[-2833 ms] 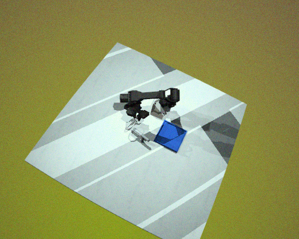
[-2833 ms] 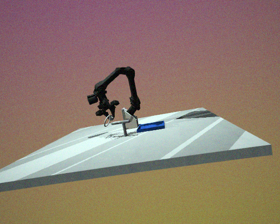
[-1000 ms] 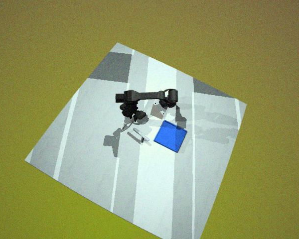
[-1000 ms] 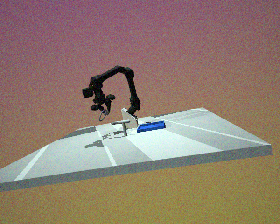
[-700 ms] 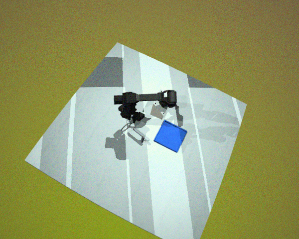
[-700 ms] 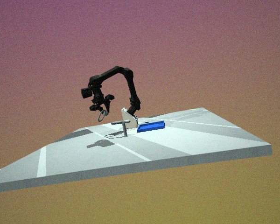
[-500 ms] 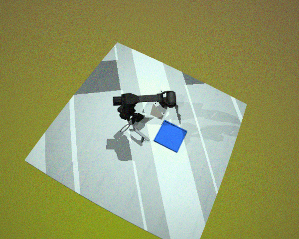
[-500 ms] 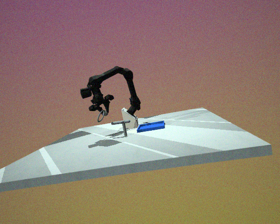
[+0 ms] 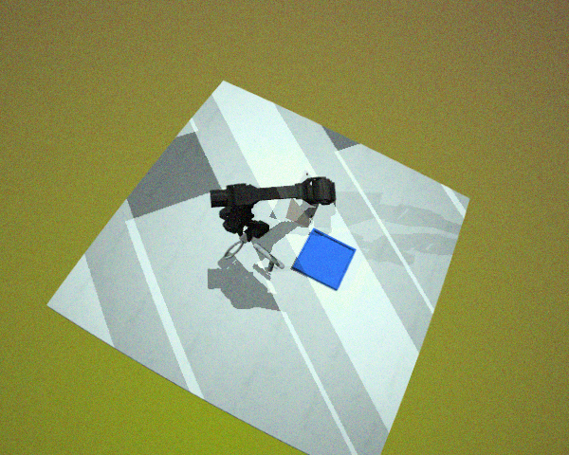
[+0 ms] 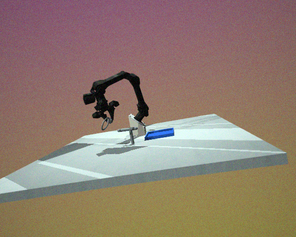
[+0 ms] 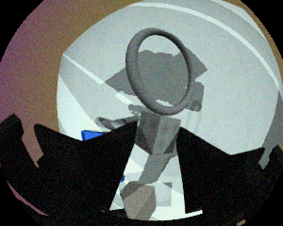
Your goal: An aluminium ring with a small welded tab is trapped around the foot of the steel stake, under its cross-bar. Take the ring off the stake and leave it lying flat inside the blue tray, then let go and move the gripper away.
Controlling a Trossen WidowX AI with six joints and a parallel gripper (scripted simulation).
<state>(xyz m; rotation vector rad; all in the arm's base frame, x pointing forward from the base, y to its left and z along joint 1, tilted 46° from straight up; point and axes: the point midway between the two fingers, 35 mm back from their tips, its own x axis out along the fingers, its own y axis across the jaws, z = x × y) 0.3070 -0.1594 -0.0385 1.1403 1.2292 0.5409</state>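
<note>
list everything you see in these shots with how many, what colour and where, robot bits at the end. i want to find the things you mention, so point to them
aluminium ring with tab [image 9: 234,249] [image 10: 102,125] [image 11: 132,71]: one, grey, held tilted by its tab, off the stake
steel stake with cross-bar [image 9: 270,258] [image 10: 131,136]: one, grey, upright on the table between ring and tray in the exterior view
blue tray [image 9: 323,259] [image 10: 159,134] [image 11: 91,136]: one, blue, on the table beside the stake
table [image 9: 142,303] [image 10: 194,158] [image 11: 226,94]: one, pale grey with white and darker bands, under everything
arm [image 9: 280,192] [image 10: 137,90]: one, black, arched above the table
gripper [image 9: 247,237] [image 10: 108,118] [image 11: 158,134]: one, black, shut on the ring's tab

stake upright near tray | cross-bar overhead | air above tray open
</note>
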